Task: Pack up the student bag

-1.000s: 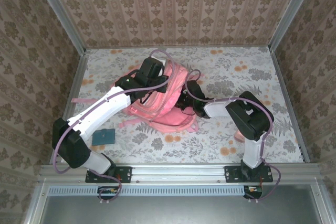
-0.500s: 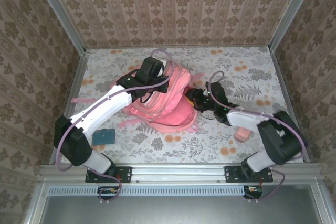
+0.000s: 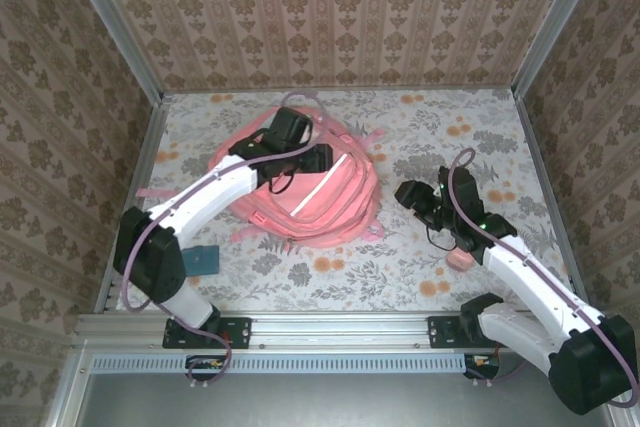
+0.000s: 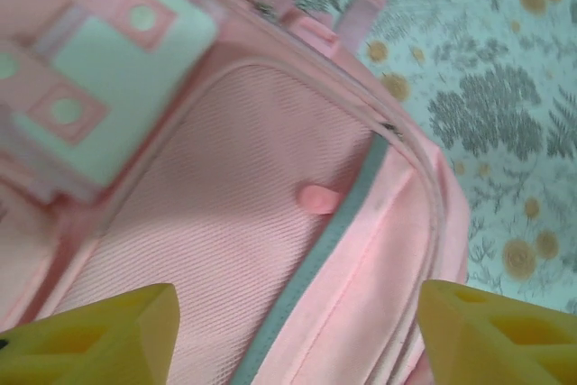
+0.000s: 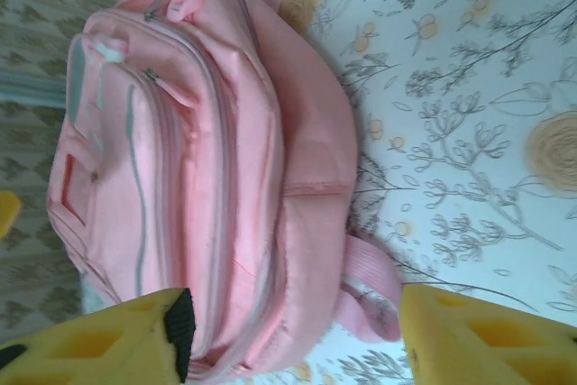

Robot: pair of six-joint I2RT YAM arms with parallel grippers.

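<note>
We read no text, label, brand, number or sign in any view. The white patches (image 4: 117,87) on the large pink fabric backpack (image 3: 325,202) carry plain pink squares with pale round dots and no lettering. The small flat dark teal object (image 3: 203,260) is too small to read.

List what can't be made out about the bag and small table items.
Student bag interior: top view, covered by its own fabric and the left arm.
Teal item: top view, too small to identify.
Pink item: top view, partly behind the right arm.
Bag's outline: left wrist view, cut off by frame edges.
</note>
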